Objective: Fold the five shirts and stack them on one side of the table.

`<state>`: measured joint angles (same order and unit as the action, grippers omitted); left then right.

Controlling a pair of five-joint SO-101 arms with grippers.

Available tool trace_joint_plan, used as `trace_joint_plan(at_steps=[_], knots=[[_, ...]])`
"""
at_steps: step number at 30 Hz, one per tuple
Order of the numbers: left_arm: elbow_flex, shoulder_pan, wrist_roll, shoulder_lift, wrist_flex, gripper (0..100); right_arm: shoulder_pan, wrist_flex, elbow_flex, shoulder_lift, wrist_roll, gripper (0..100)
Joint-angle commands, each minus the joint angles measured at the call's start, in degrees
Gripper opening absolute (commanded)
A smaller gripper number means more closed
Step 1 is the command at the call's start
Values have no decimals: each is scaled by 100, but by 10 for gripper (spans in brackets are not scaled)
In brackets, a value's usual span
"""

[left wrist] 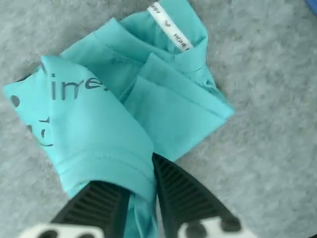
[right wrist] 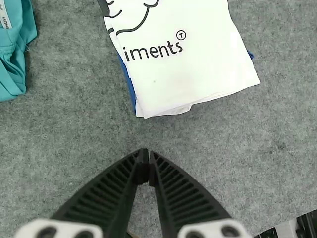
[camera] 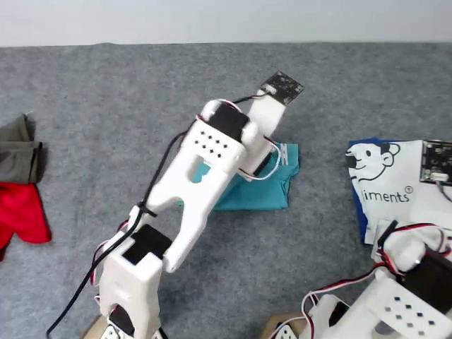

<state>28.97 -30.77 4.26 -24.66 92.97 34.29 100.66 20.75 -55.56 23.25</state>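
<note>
**Setting:** robotics test bench in a lab or workshop room.

**Evidence you can check:**
- The table (camera: 99,120) is covered edge to edge in grey felt-like fabric.
- A plain white wall (camera: 212,21) runs along 12 o'clock.
- Your left arm (camera: 194,176) is based at 7 o'clock and your right arm (camera: 406,296) at 5 o'clock.
- Both arms are white printed shells.
- Loose cables (camera: 161,164) run in the open along the links.
- A bare circuit board (camera: 282,86) sits at the left arm's wrist, toward 1 o'clock.

White perforated arms (camera: 205,169), black ribbed gripper (right wrist: 148,154), black cable (camera: 161,166).
</note>
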Motion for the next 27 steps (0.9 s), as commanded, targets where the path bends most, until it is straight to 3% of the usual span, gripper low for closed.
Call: trace_joint_plan(at_steps=[1, 13, 20, 27], knots=[[233, -88, 176, -35, -334, 5, 48, 224, -26, -57, 35, 11], [1411, -668, 132, -730, -316, 7, 48, 224, -26, -57, 35, 11], [2044, -615, 167, -1547, -9, 177, 48, 224, -26, -57, 62, 11], [3354, -466, 123, -1618, 747, 181, 40, 224, -18, -57, 62, 11]])
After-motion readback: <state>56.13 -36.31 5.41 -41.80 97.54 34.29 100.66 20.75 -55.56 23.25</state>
